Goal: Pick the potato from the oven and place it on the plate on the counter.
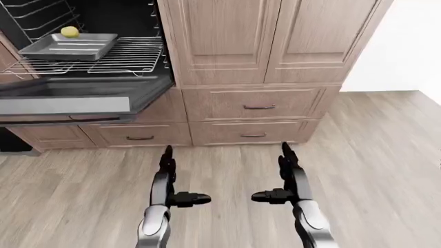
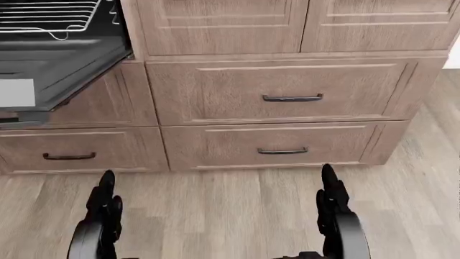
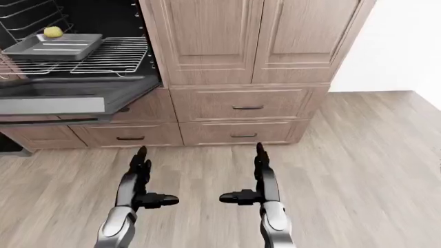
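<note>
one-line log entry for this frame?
phase: approach | potato on oven tray | left hand open | right hand open | plate unseen

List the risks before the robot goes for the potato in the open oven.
1. The potato sits at the far edge of the tray on the pulled-out rack; a clumsy reach may knock it off.
2. The open oven door juts out below the rack, so an arm or the body could strike it.
3. Both the left hand and right hand hang low, open, in front of the drawers; no plate shows.
</note>
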Tool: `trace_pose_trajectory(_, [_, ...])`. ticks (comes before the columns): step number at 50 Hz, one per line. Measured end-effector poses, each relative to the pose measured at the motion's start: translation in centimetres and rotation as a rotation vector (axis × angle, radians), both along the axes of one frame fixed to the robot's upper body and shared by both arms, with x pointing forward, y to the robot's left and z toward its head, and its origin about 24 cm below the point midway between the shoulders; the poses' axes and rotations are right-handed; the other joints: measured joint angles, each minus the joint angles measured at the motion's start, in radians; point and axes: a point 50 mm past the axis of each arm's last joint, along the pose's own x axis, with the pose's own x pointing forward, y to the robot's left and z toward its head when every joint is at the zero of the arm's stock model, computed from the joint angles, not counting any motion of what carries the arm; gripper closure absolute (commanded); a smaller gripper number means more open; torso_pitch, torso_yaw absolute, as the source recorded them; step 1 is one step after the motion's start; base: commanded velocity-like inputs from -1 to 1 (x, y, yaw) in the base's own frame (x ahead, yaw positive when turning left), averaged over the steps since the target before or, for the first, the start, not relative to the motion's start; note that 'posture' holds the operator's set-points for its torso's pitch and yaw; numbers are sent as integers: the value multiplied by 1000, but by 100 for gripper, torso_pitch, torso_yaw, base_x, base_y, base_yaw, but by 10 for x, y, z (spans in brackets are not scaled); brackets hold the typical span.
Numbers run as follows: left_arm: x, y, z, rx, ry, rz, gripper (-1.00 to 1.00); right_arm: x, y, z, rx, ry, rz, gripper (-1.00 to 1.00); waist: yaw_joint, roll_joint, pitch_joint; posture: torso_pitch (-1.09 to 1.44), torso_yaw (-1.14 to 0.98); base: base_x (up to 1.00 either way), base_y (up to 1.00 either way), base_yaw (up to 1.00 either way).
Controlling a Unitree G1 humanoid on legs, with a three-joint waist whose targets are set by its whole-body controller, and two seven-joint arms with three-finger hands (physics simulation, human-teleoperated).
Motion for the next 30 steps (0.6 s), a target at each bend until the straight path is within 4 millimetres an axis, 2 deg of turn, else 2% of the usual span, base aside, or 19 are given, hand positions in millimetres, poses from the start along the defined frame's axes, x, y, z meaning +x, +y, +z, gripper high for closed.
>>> trace_pose_trajectory(1, [0, 0, 5, 4, -17, 2, -100, 1, 0, 3, -2, -16, 3, -100, -2, -4, -10, 0, 0, 0, 0, 0])
trace_pose_trajectory(3, [4, -3, 26, 10, -102, -3, -100, 8, -1, 18, -10, -86, 0, -100, 6, -4, -60, 0, 0, 0, 0, 0])
trace_pose_trajectory(5, [3, -6, 33, 8, -133, -10, -100, 9, 0, 20, -10, -100, 1, -100, 8, -11, -41, 0, 0, 0, 0, 0])
trace_pose_trajectory(7, [0, -8, 31, 9, -110, -16, -100, 7, 2, 14, -14, -75, 8, -100, 6, -9, -54, 0, 0, 0, 0, 0])
trace_pose_trajectory(11, [2, -9, 34, 17, -78, -29, -100, 9, 1, 13, -16, -44, 3, -100, 9, -4, -52, 0, 0, 0, 0, 0])
trace_pose_trajectory(14, [7, -6, 47, 21, -85, -31, -100, 11, 1, 27, -25, -59, 8, -100, 9, -3, -54, 0, 0, 0, 0, 0])
trace_pose_trajectory(19, [8, -3, 80, 21, -139, -38, -100, 15, 1, 61, -39, -142, 20, -100, 9, -4, -72, 0, 0, 0, 0, 0])
trace_pose_trajectory(23, [8, -3, 97, 27, -165, -45, -100, 14, 4, 70, -42, -162, 39, -100, 10, -5, -82, 0, 0, 0, 0, 0])
trace_pose_trajectory(27, [9, -5, 109, 30, -159, -52, -100, 16, 7, 73, -39, -137, 66, -100, 9, -3, -73, 0, 0, 0, 0, 0])
trace_pose_trajectory(30, [9, -2, 125, 34, -168, -51, -100, 18, 4, 91, -44, -149, 66, -100, 8, -2, -66, 0, 0, 2, 0, 0])
